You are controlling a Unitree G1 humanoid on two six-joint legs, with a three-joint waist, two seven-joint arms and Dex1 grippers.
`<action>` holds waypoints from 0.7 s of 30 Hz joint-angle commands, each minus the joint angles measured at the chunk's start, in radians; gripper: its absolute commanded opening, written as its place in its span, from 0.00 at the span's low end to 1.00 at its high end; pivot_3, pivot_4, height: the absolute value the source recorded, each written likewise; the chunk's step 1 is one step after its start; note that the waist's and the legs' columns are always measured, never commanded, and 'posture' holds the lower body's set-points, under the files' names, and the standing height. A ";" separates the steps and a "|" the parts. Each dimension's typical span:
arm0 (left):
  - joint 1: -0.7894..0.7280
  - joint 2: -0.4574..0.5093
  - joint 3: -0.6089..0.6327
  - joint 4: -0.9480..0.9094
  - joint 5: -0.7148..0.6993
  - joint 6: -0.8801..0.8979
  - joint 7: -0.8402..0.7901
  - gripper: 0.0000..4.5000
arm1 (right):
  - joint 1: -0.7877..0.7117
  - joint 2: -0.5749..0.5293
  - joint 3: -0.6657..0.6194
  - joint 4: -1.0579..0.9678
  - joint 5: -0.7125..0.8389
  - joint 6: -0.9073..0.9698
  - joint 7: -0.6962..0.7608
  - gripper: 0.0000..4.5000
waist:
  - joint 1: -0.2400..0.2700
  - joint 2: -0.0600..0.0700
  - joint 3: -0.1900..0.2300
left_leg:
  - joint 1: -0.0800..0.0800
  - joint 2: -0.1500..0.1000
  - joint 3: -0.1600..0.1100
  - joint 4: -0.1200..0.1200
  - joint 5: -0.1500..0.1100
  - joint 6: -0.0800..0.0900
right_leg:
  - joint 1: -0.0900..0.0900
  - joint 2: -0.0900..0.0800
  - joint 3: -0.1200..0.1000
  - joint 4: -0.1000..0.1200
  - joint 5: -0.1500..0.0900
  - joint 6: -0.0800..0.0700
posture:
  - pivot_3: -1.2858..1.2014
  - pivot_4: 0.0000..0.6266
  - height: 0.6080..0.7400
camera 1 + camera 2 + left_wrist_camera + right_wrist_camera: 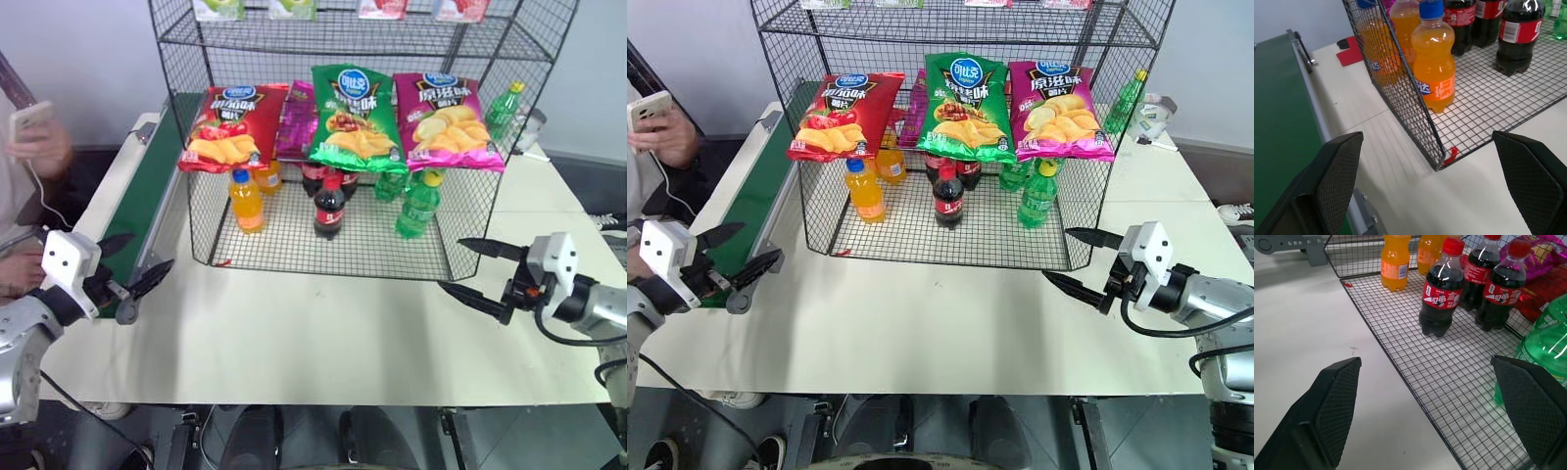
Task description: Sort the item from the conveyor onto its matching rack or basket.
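The green crisp bag (355,119) already hangs on the rack's (186,147) middle tier at twelve o'clock, between one red bag (231,125) and one magenta bag (446,121), above three orange, three cola and two green bottles. The belt (147,191) lies at ten o'clock. Both the left gripper (137,262) and right gripper (482,272) are spread wide and empty, so I judge the risk is a careless reach knocking a bag loose.

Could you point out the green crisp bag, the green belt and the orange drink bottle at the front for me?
green crisp bag (353,117), left eye view, on its front panel.
green belt (147,186), left eye view, on its dark surface.
orange drink bottle (1434,68), left wrist view, on its body.
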 commanded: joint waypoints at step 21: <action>-0.056 0.028 0.044 0.079 -0.053 -0.078 -0.093 1.00 | -0.004 -0.006 0.015 0.038 -0.023 -0.070 0.000 0.99 | 0.001 0.000 0.000 | 0.000 0.000 0.000 0.000 0.000 0.000 | 0.000 0.000 0.000 0.000 0.000 0.000 | 0.52 0.24 0.99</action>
